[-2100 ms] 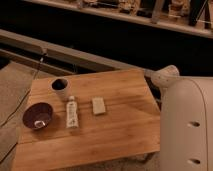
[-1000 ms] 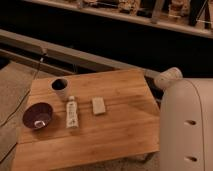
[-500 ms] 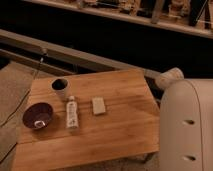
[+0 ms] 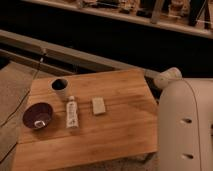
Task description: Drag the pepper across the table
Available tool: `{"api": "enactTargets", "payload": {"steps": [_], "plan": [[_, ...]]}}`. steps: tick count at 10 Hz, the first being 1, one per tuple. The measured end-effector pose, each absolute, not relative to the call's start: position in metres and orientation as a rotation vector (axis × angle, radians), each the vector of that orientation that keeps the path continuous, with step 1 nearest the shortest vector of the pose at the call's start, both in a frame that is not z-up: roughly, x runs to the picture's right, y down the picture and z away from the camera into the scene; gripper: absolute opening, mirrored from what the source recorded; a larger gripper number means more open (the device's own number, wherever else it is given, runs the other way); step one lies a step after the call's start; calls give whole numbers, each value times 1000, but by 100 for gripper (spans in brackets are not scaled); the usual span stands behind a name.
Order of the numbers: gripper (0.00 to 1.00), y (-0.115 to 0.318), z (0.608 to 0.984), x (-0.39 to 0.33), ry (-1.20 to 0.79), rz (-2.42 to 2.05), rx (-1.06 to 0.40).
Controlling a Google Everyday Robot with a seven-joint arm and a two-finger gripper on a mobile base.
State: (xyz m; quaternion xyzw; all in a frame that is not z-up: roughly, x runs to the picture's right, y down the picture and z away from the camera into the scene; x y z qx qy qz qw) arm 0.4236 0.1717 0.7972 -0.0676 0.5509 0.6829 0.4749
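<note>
A rectangular light-brown wooden table [image 4: 120,135] with plank grain carried a dark glossy round bowl [image 4: 37,116] near its left edge. A pale cup [image 4: 59,88] stood by the far-left corner, with a white tube [image 4: 72,112] and a pale rectangular block [image 4: 98,105] mid-table. A smooth white robot arm [image 4: 185,125] bulked past the right edge. The gripper was out of view, so its state could not be told. The small orange pepper could not be made out.

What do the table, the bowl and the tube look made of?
Table: wood, matte, plank grain shows. Bowl: dark, glossy inside glint, likely glazed ceramic or plastic. Tube: white, probably plastic, unclear. Gripper is out of view; only the white arm shell shows at right.
</note>
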Motion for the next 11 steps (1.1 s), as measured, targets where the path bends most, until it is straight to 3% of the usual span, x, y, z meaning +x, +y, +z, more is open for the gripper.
{"api": "enactTargets", "payload": {"steps": [2, 11], "plan": [[80, 171, 799, 422, 1338, 1667, -170], [80, 170, 800, 420, 1327, 1664, -177]]}}
